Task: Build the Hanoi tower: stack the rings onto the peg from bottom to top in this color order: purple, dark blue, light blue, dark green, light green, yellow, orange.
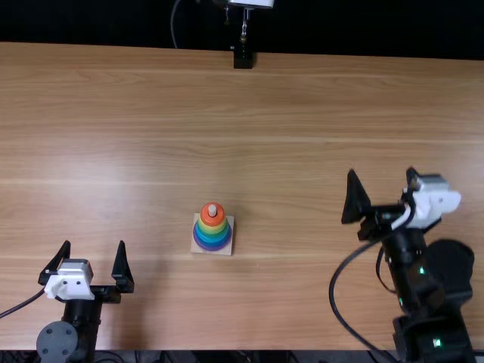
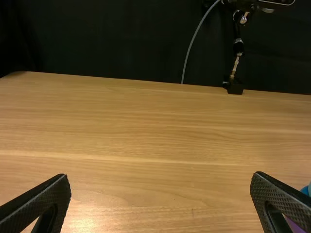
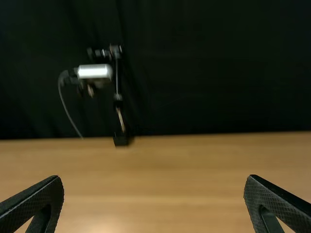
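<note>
**Tower looks built; the main risk is a knock**

Close to the desk's near-left corner, the left gripper (image 1: 94, 242) has its fingers spread wide, with nothing between them. It points towards the far edge. The tower (image 1: 212, 231) stands off to its right, so a low sweep inward could catch the rings or push the base (image 1: 231, 242) along, since nothing seems to pin it down.

The tower itself is nearer the near edge than the far one, a little left of the desk's middle. The orange ring (image 1: 212, 219) is on top, around the peg (image 1: 212, 210), with yellow, green, blue and purple bands below. The job seems finished; any further grasp would risk lifting a ring off or tilting the stack.

Farther in, towards the right edge, is the right gripper (image 1: 381, 171), fingers wide apart and holding nothing. It also faces the far edge, apparently raised, its arm leaning slightly left. That arm's cable (image 1: 333, 291) bows out on the tower's side; a broad leftward swing could drag it into the stack.
</note>
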You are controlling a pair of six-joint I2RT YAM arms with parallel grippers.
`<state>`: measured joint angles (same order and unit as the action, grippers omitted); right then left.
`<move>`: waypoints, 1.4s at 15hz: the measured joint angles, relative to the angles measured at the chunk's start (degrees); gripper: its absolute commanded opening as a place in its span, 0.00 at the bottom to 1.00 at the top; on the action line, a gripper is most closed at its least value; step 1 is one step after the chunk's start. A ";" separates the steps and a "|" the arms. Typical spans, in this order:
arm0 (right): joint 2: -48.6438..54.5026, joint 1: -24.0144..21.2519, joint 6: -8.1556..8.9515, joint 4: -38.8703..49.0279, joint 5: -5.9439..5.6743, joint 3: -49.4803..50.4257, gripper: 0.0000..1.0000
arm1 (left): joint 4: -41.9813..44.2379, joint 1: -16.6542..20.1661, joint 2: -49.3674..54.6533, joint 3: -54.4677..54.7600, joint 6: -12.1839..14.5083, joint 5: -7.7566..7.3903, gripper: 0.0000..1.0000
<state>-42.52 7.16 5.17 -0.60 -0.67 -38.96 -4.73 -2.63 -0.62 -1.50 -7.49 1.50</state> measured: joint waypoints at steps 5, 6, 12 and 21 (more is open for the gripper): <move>27.65 -1.97 -0.02 0.90 -1.38 14.05 1.00 | 0.00 0.02 0.00 0.00 -0.02 0.02 1.00; 32.65 -1.97 0.00 0.59 -2.45 17.03 1.00 | 0.02 0.00 0.00 0.00 -0.02 0.02 1.00; 41.83 -3.56 -0.17 0.39 -3.91 26.05 1.00 | 0.00 0.02 0.00 0.00 -0.02 0.04 1.00; 41.83 -3.56 -0.20 0.57 -4.42 26.49 1.00 | 0.00 0.02 0.00 0.00 0.00 0.00 1.00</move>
<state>-0.69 3.60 4.97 -0.03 -5.08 -12.47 -4.73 -2.61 -0.62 -1.50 -7.49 1.50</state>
